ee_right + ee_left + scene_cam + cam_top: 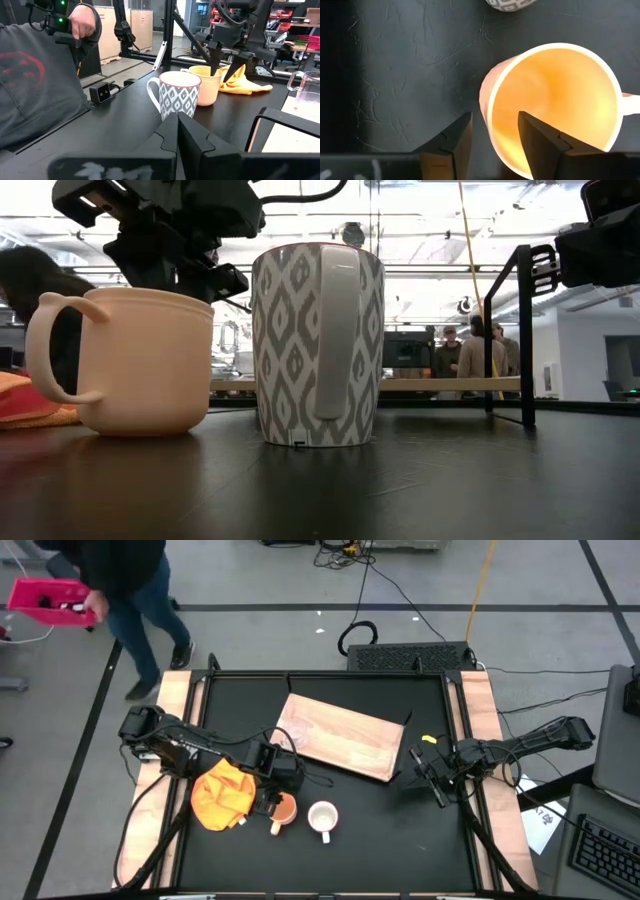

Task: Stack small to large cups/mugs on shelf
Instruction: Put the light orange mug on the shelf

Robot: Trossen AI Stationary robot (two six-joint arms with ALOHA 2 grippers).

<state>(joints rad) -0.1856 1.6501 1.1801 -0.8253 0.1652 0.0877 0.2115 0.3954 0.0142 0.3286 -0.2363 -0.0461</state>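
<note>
The yellow-orange mug, seen empty, stands beside the patterned white mug, near the wooden shelf. Its rim is straddled by the half-open left gripper; nothing is gripped. The right gripper is shut, empty.

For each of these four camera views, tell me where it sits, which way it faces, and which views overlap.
High view: overhead, facing straight down on the black table, wooden board and both arms.
Low view: at tabletop height, facing level past the yellow-orange mug and patterned white mug; an arm overhead.
Left wrist view: on the left arm, facing down; left pincer straddles the yellow-orange mug's rim.
Right wrist view: on the right arm, facing across the table; right pincer shut.
Shared: all four show both mugs.
</note>
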